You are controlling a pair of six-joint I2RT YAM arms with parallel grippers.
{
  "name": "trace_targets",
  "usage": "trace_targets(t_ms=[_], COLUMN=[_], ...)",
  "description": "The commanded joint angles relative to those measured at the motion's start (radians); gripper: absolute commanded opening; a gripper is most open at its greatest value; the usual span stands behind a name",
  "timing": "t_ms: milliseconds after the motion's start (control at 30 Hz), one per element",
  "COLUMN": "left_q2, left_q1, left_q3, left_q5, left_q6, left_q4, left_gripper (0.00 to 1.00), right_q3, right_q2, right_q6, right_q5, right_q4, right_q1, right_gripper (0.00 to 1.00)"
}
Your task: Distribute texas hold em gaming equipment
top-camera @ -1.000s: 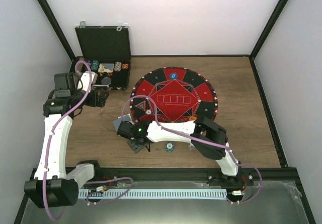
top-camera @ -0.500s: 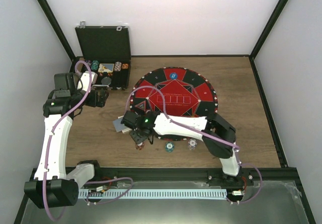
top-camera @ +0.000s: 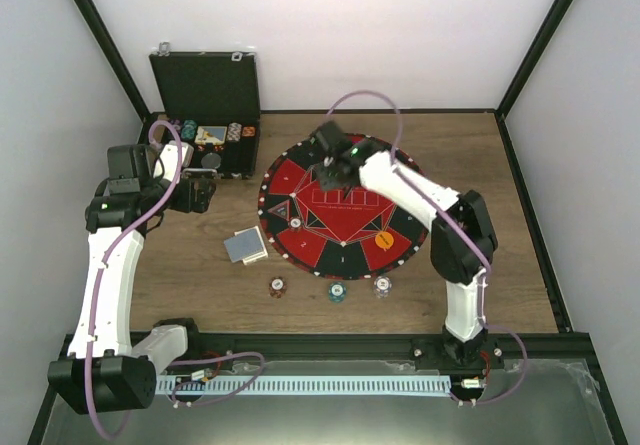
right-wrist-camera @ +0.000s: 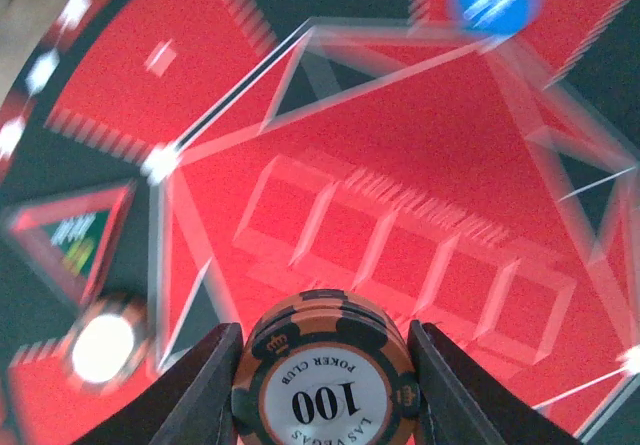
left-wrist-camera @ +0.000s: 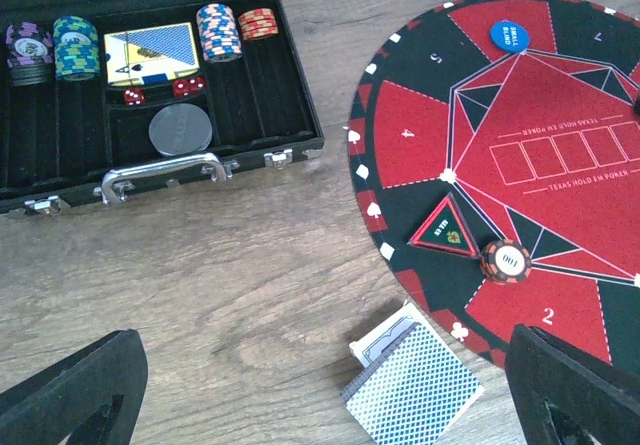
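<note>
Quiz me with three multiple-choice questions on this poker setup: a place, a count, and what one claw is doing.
1. Where does the loose stack of cards lie? A. On the wooden table beside the round mat. B. In the mat's middle. C. In the left gripper.
2. How many stacks of poker chips lie in a row on the wood before the mat? A. One. B. Three. C. Five.
3. What is the right gripper doing? A. Standing open, empty. B. Gripping a chip marked 100. C. Gripping a card.
Answers: 1 A, the overhead view shows it on wood off the mat's edge; 2 B, three separate stacks show there; 3 B, its wrist view shows the chip clamped.
</note>
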Motion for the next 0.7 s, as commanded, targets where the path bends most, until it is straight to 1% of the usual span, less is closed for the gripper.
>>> trace_targets(t_ms=[0, 133, 233, 433, 667], left_q2=[0.003, 0.011, 0.020, 0.033, 0.039], left_q1=[0.006, 0.006, 0.006, 0.006, 0.005], left_q3=[0.032, 0.037, 0.039, 0.042, 0.034], left_q5=[0.005, 0.002, 0.001, 0.009, 0.011], left_q6=[0.009, 0.016, 0.018, 0.017, 0.016], left_q4=[-0.013, -0.017, -0.017, -0.014, -0.007], left_gripper=[1.00, 1.00, 1.00, 1.00, 1.00], right_q3=[0.179, 0.329, 0.412, 0.453, 0.484], right_q2=[0.090, 0.227, 0.323, 0.444, 0.524], right_q6=[-0.069, -0.087, -0.083, -0.075, -0.067], right_q5=[0.081, 0.095, 0.077, 0.024, -0.013], right_q4=[0.017, 0.009, -0.001, 0.027, 0.036], right_q1=[-0.150, -0.243, -0.291, -0.320, -0.322], right_gripper=[0.05, 0.07, 0.07, 0.08, 0.09])
